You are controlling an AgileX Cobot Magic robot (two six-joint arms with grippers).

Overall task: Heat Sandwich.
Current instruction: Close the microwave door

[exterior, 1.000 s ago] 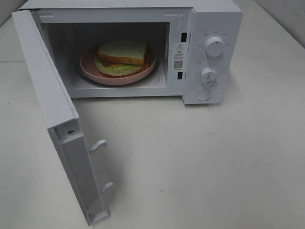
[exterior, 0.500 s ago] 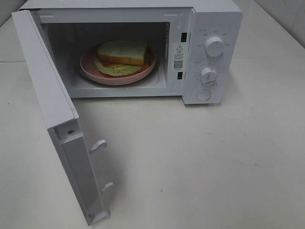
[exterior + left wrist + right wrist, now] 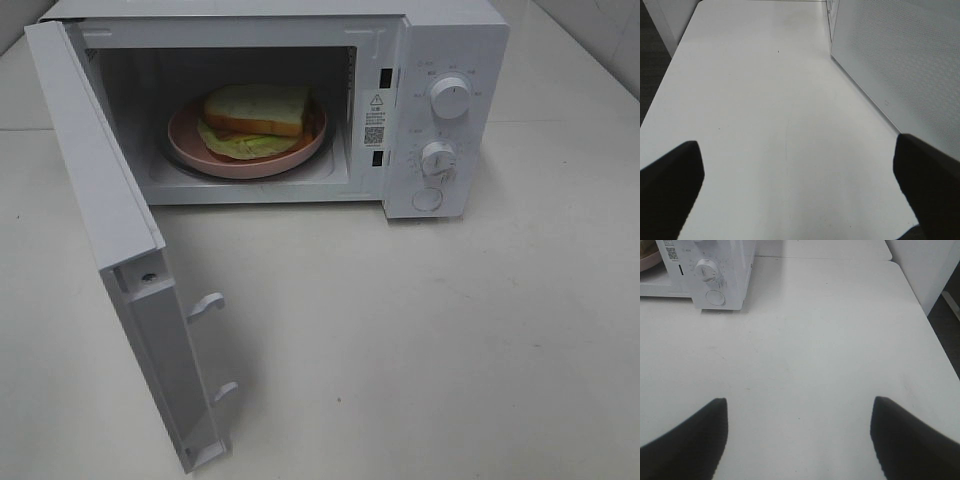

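The sandwich (image 3: 256,110), bread over a yellowish-green layer, lies on a round pink plate (image 3: 190,150) inside the white microwave (image 3: 455,40). Its door (image 3: 110,230) hangs wide open to the left. Neither gripper shows in the exterior high view. In the left wrist view my left gripper (image 3: 800,185) is open above bare table, next to the microwave's open door. Over bare table to the right of the microwave, my right gripper (image 3: 799,437) is also open, with the lower knob (image 3: 706,269) in sight.
Two knobs (image 3: 450,97) and a round button (image 3: 428,199) sit on the microwave's right panel. The white table (image 3: 420,350) stretches in front. The table's edges and dark floor (image 3: 950,315) show in both wrist views.
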